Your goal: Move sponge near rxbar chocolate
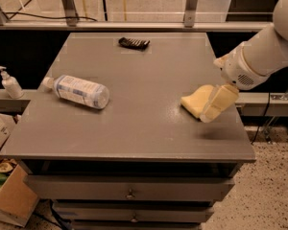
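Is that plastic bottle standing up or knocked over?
Knocked over: the bottle lies on its side, well apart from the gripper at the sponge.

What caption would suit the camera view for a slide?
The gripper at the sponge on the table; rxbar chocolate at the far edge, bottle lying at left.

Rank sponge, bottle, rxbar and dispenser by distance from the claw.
1. Sponge, just below the claw at the table's right side.
2. Bottle, left, and rxbar, far edge: too close to call.
3. Dispenser, off the table's left.

Smooth plastic pincer (213,109) by matt foam sponge (196,101)
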Controlling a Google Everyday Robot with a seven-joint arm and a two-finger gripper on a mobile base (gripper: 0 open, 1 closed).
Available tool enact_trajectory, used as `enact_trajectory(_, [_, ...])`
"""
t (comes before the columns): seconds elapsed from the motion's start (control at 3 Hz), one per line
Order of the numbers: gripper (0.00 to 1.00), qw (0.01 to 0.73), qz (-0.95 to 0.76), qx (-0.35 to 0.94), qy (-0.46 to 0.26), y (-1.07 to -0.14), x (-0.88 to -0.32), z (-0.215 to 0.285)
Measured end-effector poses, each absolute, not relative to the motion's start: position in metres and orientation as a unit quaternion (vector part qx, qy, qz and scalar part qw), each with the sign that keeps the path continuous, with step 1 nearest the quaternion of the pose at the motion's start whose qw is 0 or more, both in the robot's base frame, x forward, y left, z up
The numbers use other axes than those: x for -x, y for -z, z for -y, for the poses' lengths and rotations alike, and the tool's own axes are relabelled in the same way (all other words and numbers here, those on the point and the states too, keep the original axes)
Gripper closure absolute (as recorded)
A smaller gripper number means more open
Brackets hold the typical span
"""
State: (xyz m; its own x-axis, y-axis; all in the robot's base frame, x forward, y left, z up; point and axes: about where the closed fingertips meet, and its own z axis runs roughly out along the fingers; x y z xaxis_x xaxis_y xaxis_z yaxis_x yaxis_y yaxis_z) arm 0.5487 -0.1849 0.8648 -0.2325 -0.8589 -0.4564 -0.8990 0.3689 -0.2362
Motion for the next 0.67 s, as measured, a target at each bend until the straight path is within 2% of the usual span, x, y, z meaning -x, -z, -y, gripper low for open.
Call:
enact_trajectory(0.33, [0.0, 0.259, -0.791, 0.552, -0.046, -0.847, -0.562, 0.182])
enact_trajectory(0.67, [0.17, 0.255, -0.796, 0.546, -0.052, -0.835, -0.571, 0.18])
